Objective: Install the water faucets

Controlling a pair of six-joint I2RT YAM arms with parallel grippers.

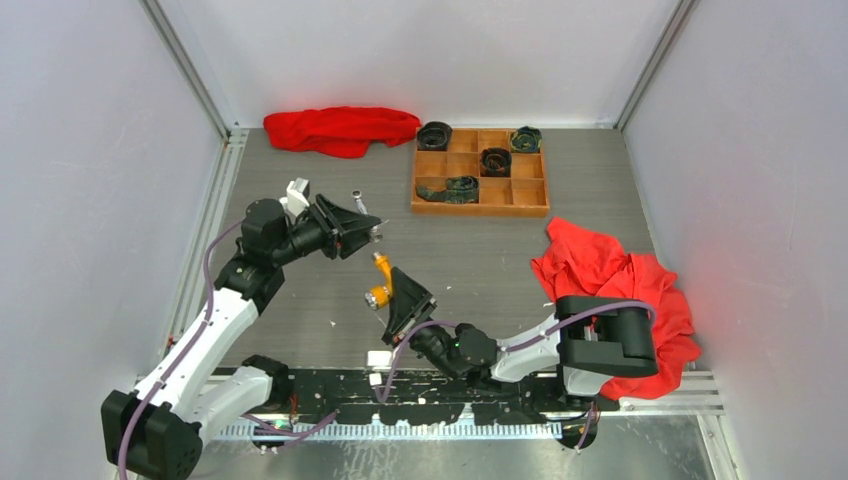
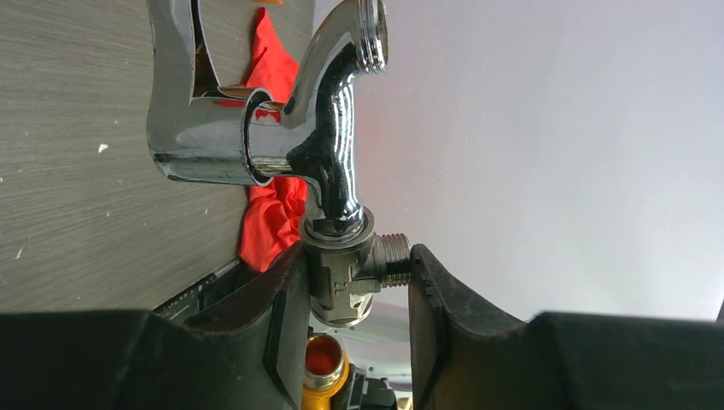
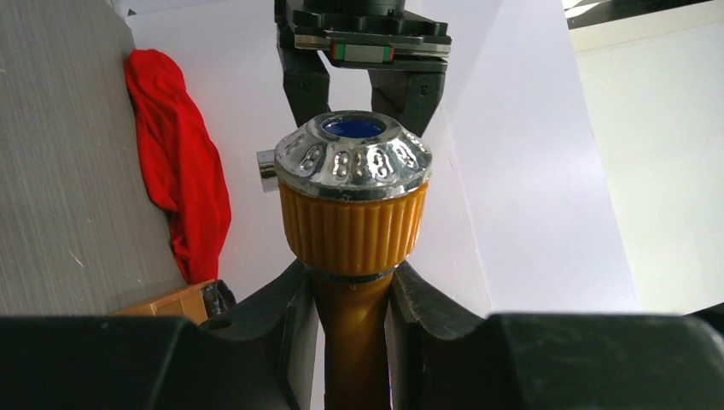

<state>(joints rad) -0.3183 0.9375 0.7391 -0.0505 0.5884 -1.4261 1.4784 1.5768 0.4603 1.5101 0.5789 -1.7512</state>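
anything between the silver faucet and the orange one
Nothing: the top view shows only bare table between the silver faucet and the orange faucet.

Tray [image 1: 480,209] at back, cloth [image 1: 600,265] right.

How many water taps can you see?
2. The silver faucet is clamped in the left gripper; the orange-yellow faucet is clamped in the right gripper. Another could be hidden under a red cloth.
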